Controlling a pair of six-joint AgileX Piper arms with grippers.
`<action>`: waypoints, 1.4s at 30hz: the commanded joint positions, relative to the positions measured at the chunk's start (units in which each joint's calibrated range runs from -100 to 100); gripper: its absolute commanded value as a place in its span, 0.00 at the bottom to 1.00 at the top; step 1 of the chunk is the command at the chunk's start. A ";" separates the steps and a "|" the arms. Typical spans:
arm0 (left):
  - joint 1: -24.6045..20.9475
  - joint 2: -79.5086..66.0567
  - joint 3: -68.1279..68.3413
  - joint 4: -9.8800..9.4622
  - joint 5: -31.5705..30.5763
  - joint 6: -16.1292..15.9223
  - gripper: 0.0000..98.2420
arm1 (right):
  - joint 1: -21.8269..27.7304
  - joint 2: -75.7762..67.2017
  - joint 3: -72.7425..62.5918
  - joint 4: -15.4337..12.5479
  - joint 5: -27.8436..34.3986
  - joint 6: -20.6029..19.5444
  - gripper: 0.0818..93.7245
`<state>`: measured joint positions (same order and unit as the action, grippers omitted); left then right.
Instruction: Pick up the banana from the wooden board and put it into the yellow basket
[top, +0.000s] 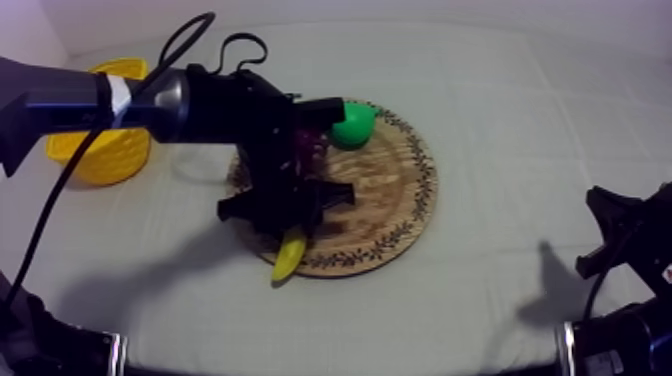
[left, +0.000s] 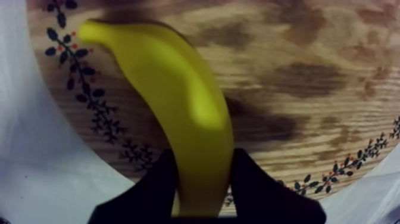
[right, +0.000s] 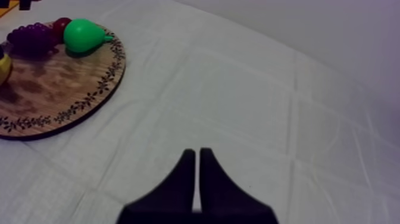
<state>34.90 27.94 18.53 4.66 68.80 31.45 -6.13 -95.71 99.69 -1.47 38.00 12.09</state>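
Robot lab — cloth-draped table, black arm

No writing, label, brand, number or sign is readable; the board carries just a leaf-and-berry pattern along its rim.

Left arm reaches in — left pincer part open around banana; right pincer pressed together, parked low.

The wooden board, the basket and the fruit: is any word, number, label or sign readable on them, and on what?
There is none to read.
The wooden board bears on its rim only a pattern of dark leaves and red dots, no letters.
The banana, the pear, the yellow basket and the cloth show no writing.
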 joint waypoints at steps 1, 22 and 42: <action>0.02 -0.31 0.16 -0.41 0.50 0.22 0.31 | 0.00 -0.04 -0.03 -0.02 -0.01 0.00 0.00; -5.96 -26.99 -13.90 -10.88 23.98 2.24 0.29 | 0.00 -0.04 -0.03 -0.02 -0.01 0.00 0.00; -32.79 -22.67 -19.37 -14.31 22.80 -5.89 0.29 | 0.00 -0.04 -0.03 -0.02 -0.01 0.00 0.00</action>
<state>4.93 3.90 -0.95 -9.60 92.01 25.61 -6.13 -95.71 99.69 -1.47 37.96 12.09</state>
